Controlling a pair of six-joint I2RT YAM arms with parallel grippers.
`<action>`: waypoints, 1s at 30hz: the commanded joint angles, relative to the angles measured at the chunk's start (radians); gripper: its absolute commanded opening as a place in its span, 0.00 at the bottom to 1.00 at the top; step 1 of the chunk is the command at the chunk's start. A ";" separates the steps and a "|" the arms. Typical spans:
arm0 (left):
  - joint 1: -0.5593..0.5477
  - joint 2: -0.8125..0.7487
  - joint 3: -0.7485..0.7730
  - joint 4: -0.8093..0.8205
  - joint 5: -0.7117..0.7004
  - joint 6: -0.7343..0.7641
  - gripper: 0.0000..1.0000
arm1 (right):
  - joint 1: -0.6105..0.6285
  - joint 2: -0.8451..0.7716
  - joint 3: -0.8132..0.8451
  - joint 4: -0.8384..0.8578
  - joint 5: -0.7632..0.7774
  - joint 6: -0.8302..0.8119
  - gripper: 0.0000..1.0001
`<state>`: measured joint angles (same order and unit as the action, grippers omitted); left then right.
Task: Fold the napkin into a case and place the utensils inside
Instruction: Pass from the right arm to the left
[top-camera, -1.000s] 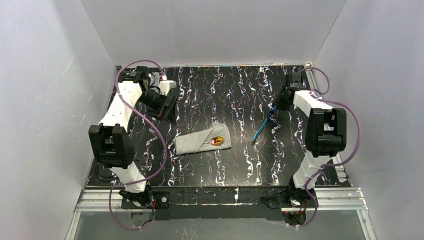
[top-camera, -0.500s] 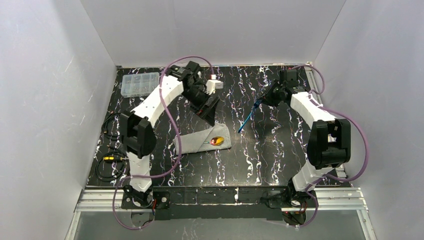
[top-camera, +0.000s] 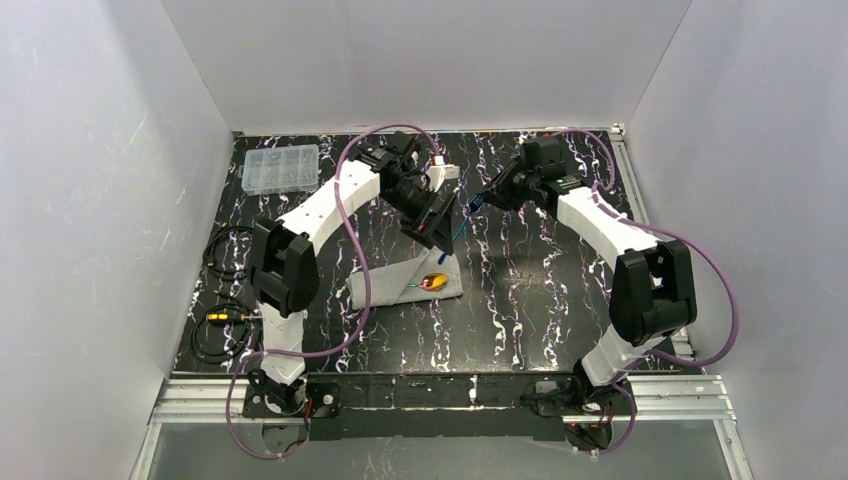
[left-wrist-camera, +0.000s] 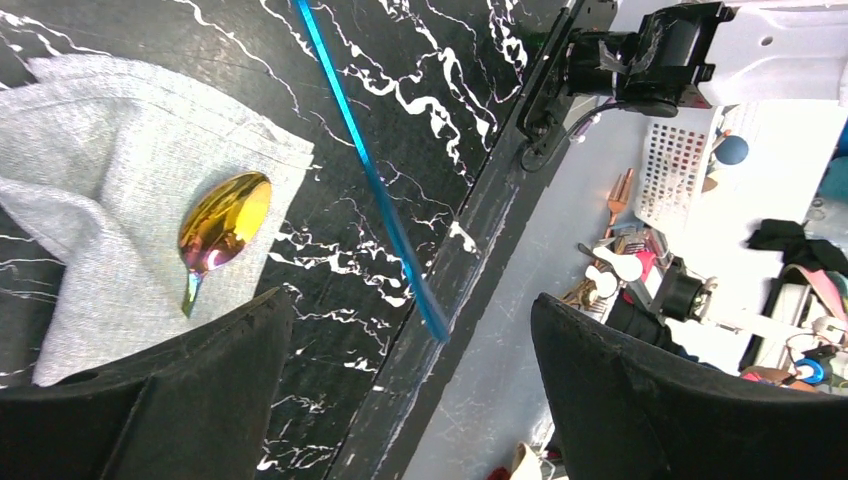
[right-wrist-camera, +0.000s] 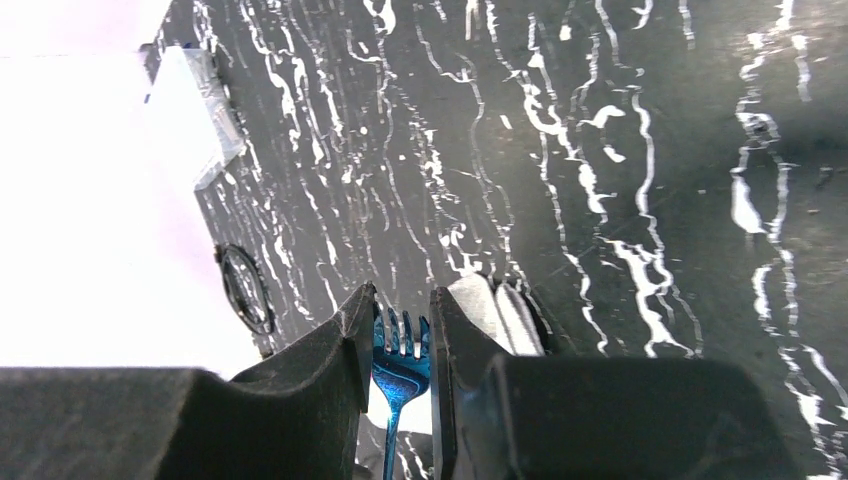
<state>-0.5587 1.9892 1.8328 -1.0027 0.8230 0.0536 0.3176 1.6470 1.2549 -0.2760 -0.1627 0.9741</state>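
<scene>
Napkin (top-camera: 400, 285), folded as a case, lies central on the surface (top-camera: 540, 300), gold spoon (left-wrist-camera: 225, 220) on it. At its 1 to 2 o'clock the right tool (right-wrist-camera: 400, 300) pinches the blue fork (right-wrist-camera: 400, 370); the left tool (left-wrist-camera: 410, 310) gapes empty. Next, probably: slide fork inside.

The black, white-veined table (top-camera: 520, 300) carried a folded grey napkin (top-camera: 385, 292) just off its centre toward 7 o'clock. A clear compartment box (top-camera: 281, 168) sat in the corner at 10 o'clock. Black coiled cables (top-camera: 215, 320) lay along the edge at 8 o'clock.
</scene>
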 joint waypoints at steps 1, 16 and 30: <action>-0.016 -0.099 -0.069 0.062 0.048 -0.069 0.86 | 0.035 -0.037 0.040 0.090 0.028 0.091 0.14; 0.011 -0.174 -0.152 0.007 0.104 0.039 0.00 | 0.102 -0.091 -0.060 0.281 -0.022 0.132 0.39; 0.134 -0.193 -0.118 -0.438 0.242 0.436 0.00 | 0.017 -0.101 0.121 0.076 -0.718 -0.558 0.92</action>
<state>-0.4397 1.8164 1.6783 -1.2209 0.9733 0.3069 0.3691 1.5856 1.3041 -0.1116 -0.6498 0.6559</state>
